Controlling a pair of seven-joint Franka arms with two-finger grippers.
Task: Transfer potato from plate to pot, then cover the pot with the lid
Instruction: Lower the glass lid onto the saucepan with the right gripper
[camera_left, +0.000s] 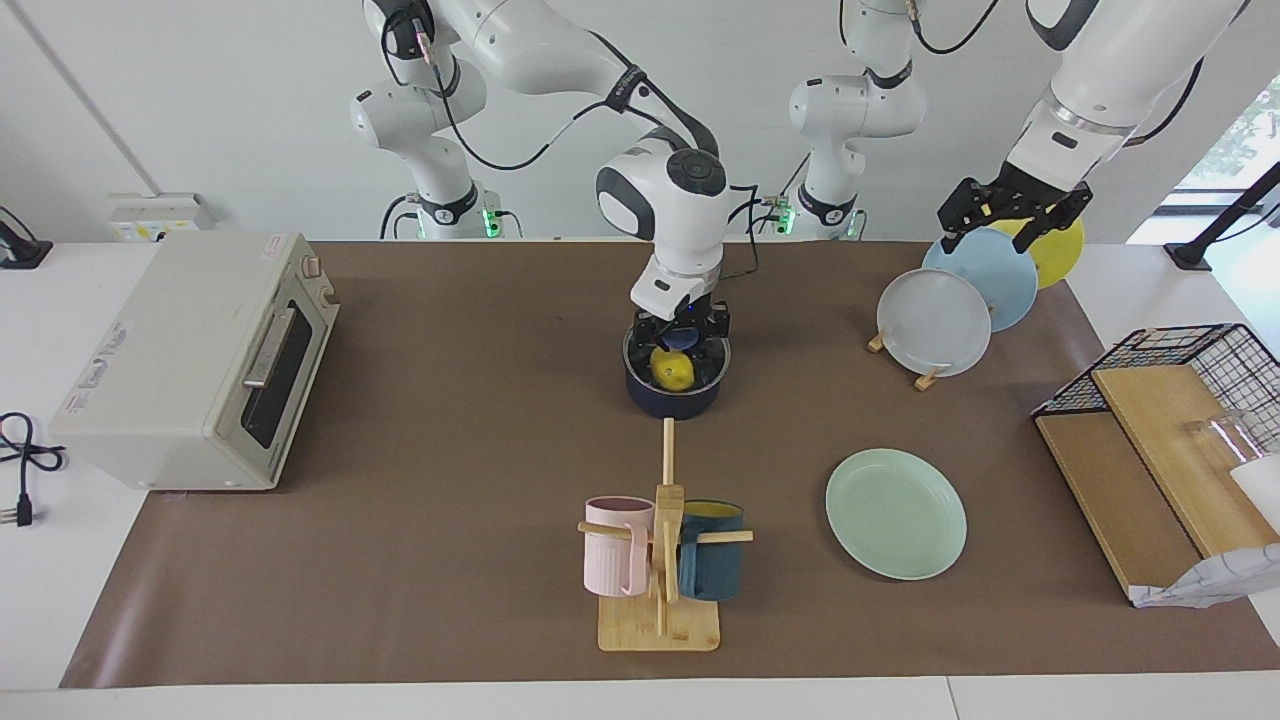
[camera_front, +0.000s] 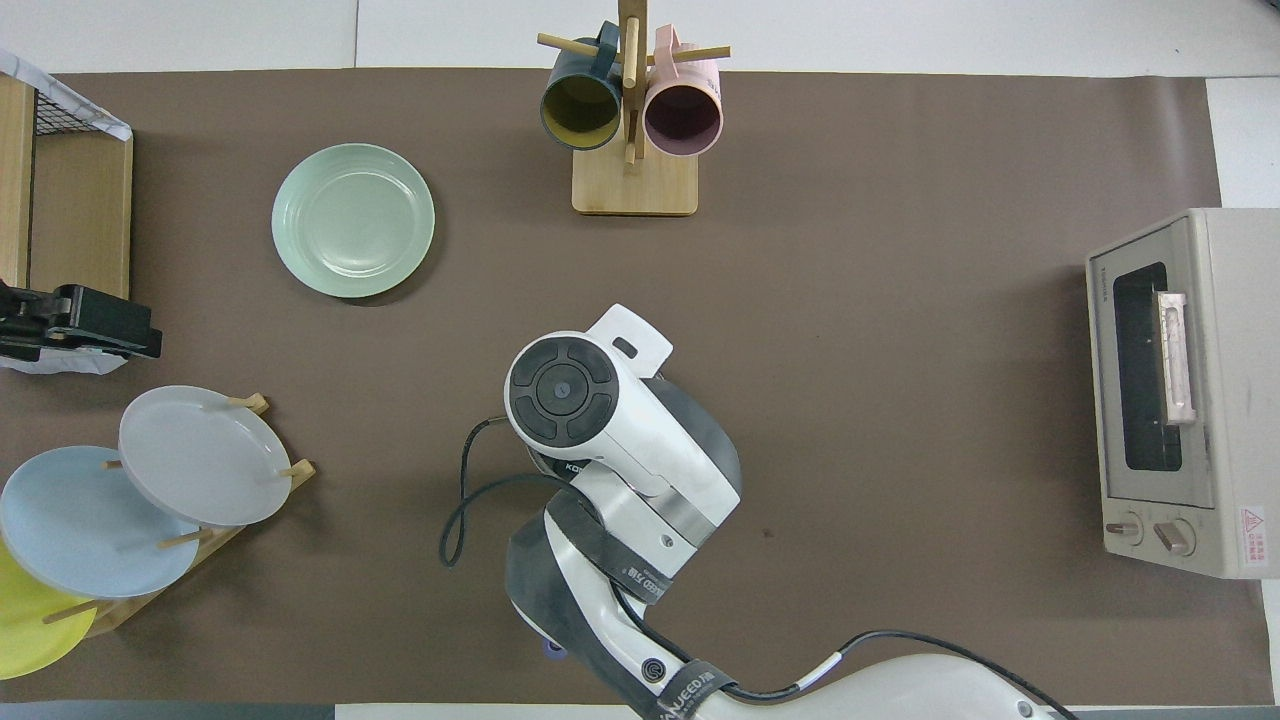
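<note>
Potato (camera_left: 672, 371) sits inside the pot (camera_left: 678, 398), seen through the clear glass lid (camera_left: 712, 365) resting on the pot's rim. Pot stands mid-table, nearer to the robots than the mug stand (camera_left: 660, 560); only the tip of its blue handle is visible, in the overhead view.

Right gripper (camera_left: 681, 337) is down at the lid's blue knob (camera_left: 681, 340), fingers on either side of it. Cannot tell whether they are clamped on the knob or slightly apart. In the overhead view the right arm's wrist covers pot and lid except for the handle tip.

Left gripper (camera_left: 1010, 212) hangs in the air over the plate rack (camera_left: 925, 378) at the left arm's end of the table, jaws apart, holding nothing. The rack carries a grey-white plate (camera_left: 933, 321), a light blue plate (camera_left: 990, 278) and a yellow plate (camera_left: 1058, 248), all upright.

Mint-green plate (camera_left: 895, 512) lies flat on the brown mat (camera_left: 450, 450), bare, farther from the robots than the rack and beside the mug stand. The stand holds a pink mug (camera_left: 616, 546) and a dark teal mug (camera_left: 712, 565).

Toaster oven (camera_left: 190, 360) sits at the right arm's end of the table, door closed. Wire basket (camera_left: 1180, 370) with wooden boards stands at the left arm's end.
</note>
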